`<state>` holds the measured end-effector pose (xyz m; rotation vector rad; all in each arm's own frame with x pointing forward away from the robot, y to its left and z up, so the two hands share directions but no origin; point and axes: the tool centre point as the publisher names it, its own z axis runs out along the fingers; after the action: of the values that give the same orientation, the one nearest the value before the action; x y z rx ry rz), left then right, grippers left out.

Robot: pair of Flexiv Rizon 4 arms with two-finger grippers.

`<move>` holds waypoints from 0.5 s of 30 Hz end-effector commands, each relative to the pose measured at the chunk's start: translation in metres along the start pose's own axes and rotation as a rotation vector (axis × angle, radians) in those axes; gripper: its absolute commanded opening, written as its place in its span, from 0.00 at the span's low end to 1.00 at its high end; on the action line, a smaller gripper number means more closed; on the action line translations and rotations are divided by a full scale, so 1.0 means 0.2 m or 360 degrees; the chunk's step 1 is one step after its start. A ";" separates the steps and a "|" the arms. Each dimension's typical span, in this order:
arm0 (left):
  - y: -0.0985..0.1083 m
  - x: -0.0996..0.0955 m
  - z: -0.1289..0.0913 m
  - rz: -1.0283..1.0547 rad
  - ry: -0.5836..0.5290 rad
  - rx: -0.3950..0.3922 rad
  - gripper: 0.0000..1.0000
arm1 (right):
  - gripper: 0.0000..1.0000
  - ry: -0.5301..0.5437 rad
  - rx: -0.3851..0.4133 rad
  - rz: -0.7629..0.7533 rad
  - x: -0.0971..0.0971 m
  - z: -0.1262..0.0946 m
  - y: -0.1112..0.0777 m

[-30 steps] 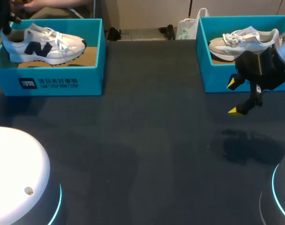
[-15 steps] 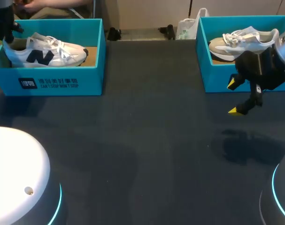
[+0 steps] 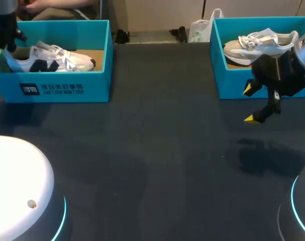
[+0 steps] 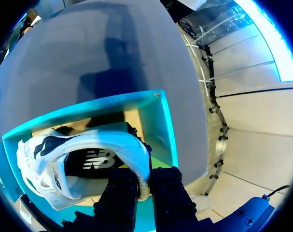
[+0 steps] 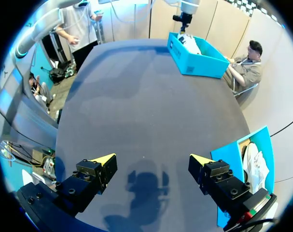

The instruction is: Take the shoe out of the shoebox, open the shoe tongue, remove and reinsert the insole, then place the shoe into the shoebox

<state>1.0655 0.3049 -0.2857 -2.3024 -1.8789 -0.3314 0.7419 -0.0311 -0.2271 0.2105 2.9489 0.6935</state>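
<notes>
A white shoe (image 3: 52,58) with a navy logo lies low inside the teal left shoebox (image 3: 67,88), toe toward the table's middle. My left gripper (image 3: 8,46) stands over the box's left end, shut on the shoe's heel. In the left wrist view its black fingers (image 4: 121,193) pinch the heel collar of the shoe (image 4: 83,159) inside the shoebox (image 4: 158,125). My right gripper (image 3: 249,104) hangs open over bare table in front of the right shoebox (image 3: 252,85). Its yellow tips stand wide apart, with nothing in the gripper (image 5: 151,162).
The right shoebox holds a grey-white shoe (image 3: 258,44), also visible as a shoe (image 5: 255,162) beside my right finger. The left shoebox (image 5: 194,60) sits far ahead across the dark table (image 3: 157,150). White arm bases (image 3: 16,186) fill the near corners.
My left gripper has lowered the white shoe from above the rim down into the left shoebox. The right arm has not moved.
</notes>
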 end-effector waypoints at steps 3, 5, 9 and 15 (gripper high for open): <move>-0.01 -0.02 0.03 -0.0006 0.0005 0.0003 0.00 | 1.00 -0.0001 0.0005 0.0002 0.00 0.00 0.00; -0.01 -0.02 0.04 -0.0006 0.0005 0.0010 0.00 | 1.00 -0.0001 0.0005 0.0002 0.00 0.00 0.00; -0.02 -0.03 0.07 -0.0004 0.0014 0.0023 0.00 | 1.00 -0.0001 0.0005 0.0002 0.00 0.00 0.00; -0.02 -0.06 0.12 0.0010 0.0032 0.0046 0.00 | 1.00 -0.0001 0.0005 0.0002 0.00 0.00 0.00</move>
<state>1.0588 0.3025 -0.3077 -2.2805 -1.8571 -0.3244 0.7419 -0.0311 -0.2271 0.2105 2.9489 0.6935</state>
